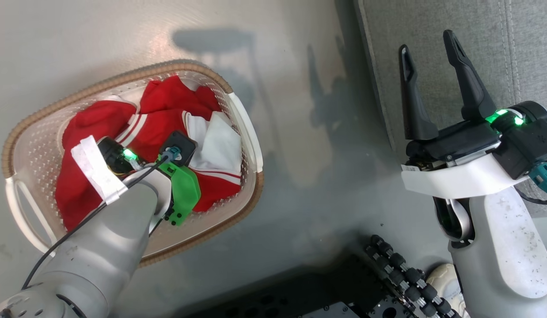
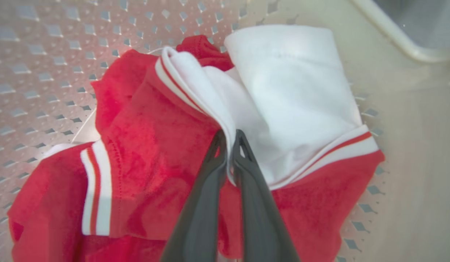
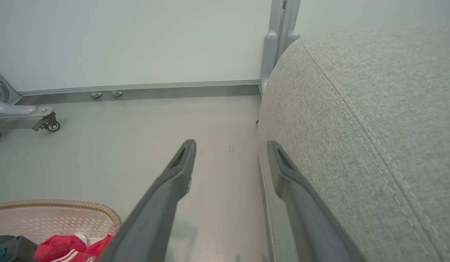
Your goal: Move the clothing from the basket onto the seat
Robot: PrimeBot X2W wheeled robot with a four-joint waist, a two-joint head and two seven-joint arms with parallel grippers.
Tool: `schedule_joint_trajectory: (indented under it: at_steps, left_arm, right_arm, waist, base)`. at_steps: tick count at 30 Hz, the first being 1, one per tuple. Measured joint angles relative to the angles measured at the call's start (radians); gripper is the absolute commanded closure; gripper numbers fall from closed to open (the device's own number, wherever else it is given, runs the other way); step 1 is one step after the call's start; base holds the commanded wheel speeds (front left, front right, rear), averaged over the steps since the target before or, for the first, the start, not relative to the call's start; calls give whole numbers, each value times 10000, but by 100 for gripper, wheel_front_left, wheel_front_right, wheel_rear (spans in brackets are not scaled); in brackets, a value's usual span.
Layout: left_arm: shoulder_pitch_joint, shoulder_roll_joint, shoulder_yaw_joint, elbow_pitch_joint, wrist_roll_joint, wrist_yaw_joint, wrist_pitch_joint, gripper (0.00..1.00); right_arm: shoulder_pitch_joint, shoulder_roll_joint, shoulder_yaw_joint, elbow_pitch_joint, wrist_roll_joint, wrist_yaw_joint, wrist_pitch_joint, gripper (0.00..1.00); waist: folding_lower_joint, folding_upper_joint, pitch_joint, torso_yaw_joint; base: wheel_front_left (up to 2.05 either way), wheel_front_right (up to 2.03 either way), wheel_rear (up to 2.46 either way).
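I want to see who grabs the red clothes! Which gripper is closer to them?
Left. The left gripper is down in the basket, fingers shut on the clothing. The right gripper hangs open by the seat, well away from the clothing.

The left arm (image 1: 101,238) is angling forward and down, with its wrist pointing away from the head camera. The left gripper (image 2: 230,140) is pressing its two dark fingers (image 2: 199,203) almost together and pinching a fold of the clothing (image 2: 156,153) between the tips. The right arm (image 1: 507,247) is reaching forward. The right gripper (image 1: 426,39) is holding its fingers spread wide, gripping nothing.
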Motion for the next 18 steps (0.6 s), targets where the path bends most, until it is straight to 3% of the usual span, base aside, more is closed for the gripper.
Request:
schedule_joint_trajectory:
  at_steps: [13,18]
  left_arm:
    - [373,-299,-360,-426,-571,0,-500,100]
    - [492,-278,-31,-1200,-558,0,-523,100]
  right_arm:
    - [26,2,25,556,-299,0,0,0]
    - [94,2,-10,813,-447,0,0,0]
  waist:
    - [0,0,-1318,462]
    - [0,0,-1887,754]
  base:
    - [0,0,0]
    - [0,0,0]
